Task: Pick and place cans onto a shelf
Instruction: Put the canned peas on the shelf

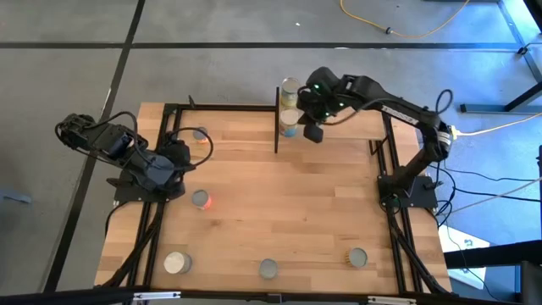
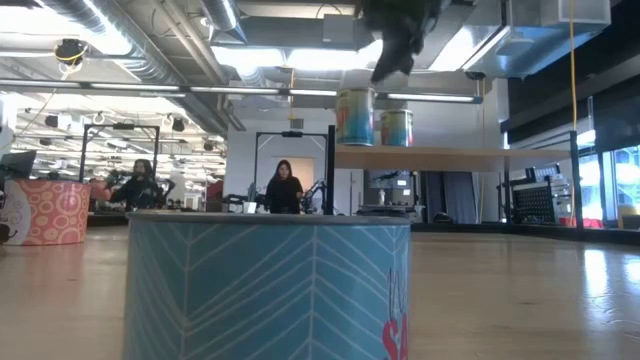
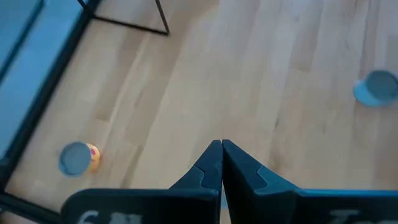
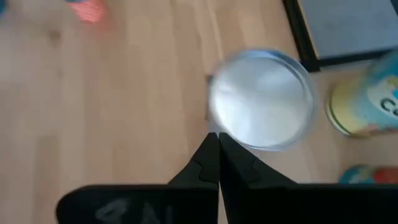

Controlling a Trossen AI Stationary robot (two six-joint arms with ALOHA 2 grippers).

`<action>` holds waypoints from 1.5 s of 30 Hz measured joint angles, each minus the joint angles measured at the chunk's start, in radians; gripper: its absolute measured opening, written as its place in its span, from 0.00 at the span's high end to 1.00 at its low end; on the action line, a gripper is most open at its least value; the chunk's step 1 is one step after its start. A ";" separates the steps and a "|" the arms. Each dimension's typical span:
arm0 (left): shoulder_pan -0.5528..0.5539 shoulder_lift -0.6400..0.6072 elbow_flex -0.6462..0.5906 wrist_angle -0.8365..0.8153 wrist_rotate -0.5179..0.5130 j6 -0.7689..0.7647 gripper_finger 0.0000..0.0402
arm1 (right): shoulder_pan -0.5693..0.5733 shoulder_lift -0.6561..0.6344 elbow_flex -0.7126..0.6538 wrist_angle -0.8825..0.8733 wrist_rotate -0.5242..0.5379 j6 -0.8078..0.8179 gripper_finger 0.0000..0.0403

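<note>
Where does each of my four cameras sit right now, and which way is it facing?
High view: overhead, straight down on the table; both arms show.
Low view: table height, facing the shelf past a teal can; right gripper hangs above.
Left wrist view: looks down at two cans on the tabletop past the shut left gripper.
Right wrist view: looks down past the shut right gripper.
Shared: the shelf's cans, in the high and low views.

Large teal can [image 2: 265,285] with chevron pattern close up on the table [image 2: 520,300]. Beyond, shelf [image 2: 455,156] board carries two cans [image 2: 355,117] side by side. Dark gripper [image 2: 395,45] hangs just above them. Two people seated in the room behind.
</note>
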 joint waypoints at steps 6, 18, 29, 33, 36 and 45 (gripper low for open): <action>-0.001 0.000 0.000 -0.003 0.094 0.000 1.00 | 0.077 -0.074 0.000 0.000 0.005 0.005 1.00; -0.001 0.000 0.000 -0.003 0.215 -0.003 1.00 | 0.173 -0.110 0.000 -0.007 0.053 0.031 1.00; -0.002 0.008 0.000 -0.003 0.405 -0.255 0.93 | 0.195 -0.110 0.000 -0.007 0.055 0.055 1.00; -0.021 0.035 0.000 -0.003 0.511 -0.314 0.87 | 0.195 -0.110 0.000 -0.007 0.055 0.058 1.00; -0.072 0.065 0.000 -0.003 0.554 -0.279 0.84 | 0.195 -0.110 0.000 -0.007 0.054 0.058 1.00; -0.335 0.168 0.000 -0.002 0.459 -0.123 0.85 | 0.249 -0.123 0.024 -0.004 0.052 0.056 1.00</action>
